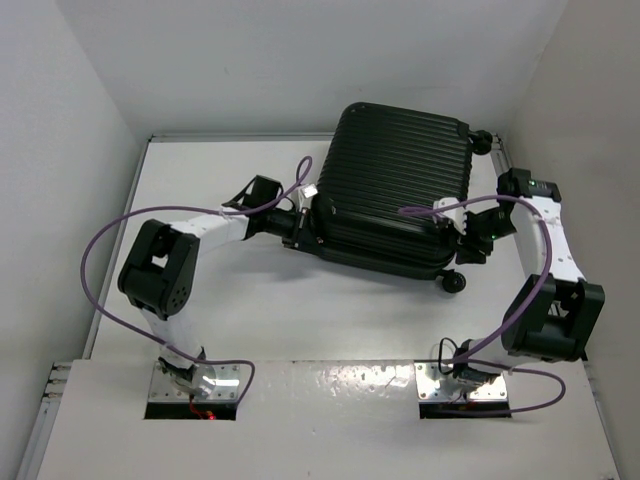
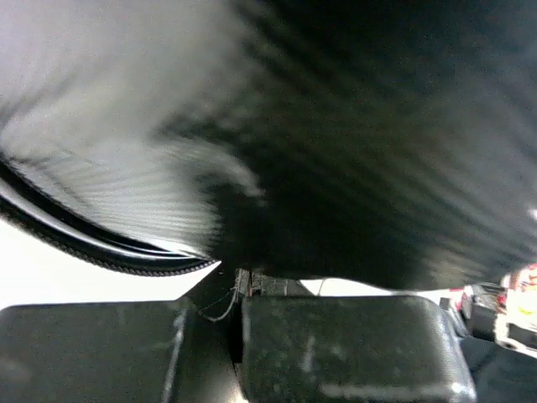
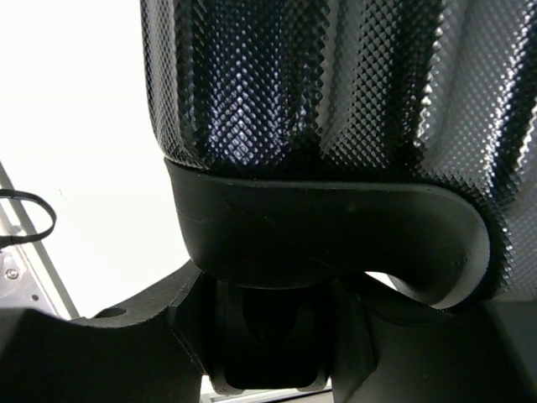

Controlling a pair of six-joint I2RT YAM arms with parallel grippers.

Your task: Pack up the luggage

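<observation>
Large black ribbed hard-shell suitcase (image 1: 390,190) lies flat and closed on the white tabletop (image 1: 250,310), far side, right of centre. Small black wheels (image 1: 455,282) are on its right end.

Left jaws are fully closed at the suitcase's left edge, right by the seam. The left wrist view is blurry. Something thin sits at the tips, maybe a zip tab, but I can't tell if anything is pinched.

Right jaws are about half open at the right end near the wheels. They look clamped on a dark rounded part under the smooth black rim (image 3: 336,227).

Risks:
- Left jaws may have closed on nothing. A pull from here would slip off and the seam wouldn't move.
- If a tab is pinched, the hold is thin. A sideways tug could pop it free.
- The suitcase rests loose on a smooth tabletop. A pull from the left could slide or spin it unless the right side really braces it.
- The right hold is on a curved, slick part, so it could roll out under load.
- The purple cable (image 1: 420,210) drapes over the shell and could snag.
</observation>
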